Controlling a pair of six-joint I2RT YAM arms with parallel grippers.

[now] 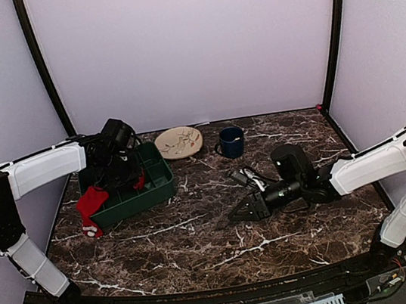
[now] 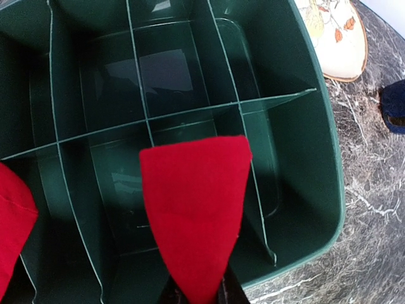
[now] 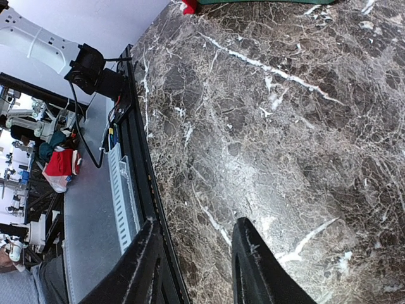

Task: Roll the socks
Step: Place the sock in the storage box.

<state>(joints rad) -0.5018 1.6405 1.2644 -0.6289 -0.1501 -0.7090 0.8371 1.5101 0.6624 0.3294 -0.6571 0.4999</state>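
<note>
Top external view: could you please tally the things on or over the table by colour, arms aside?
Red: 2 (draped sock, lifted sock)
Green: 1 (bin)
Cream: 1 (plate)
Blue: 1 (mug)
Total: 5

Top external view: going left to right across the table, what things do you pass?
Red sock draped over the bin's edge → green bin → plate → blue mug.
</note>
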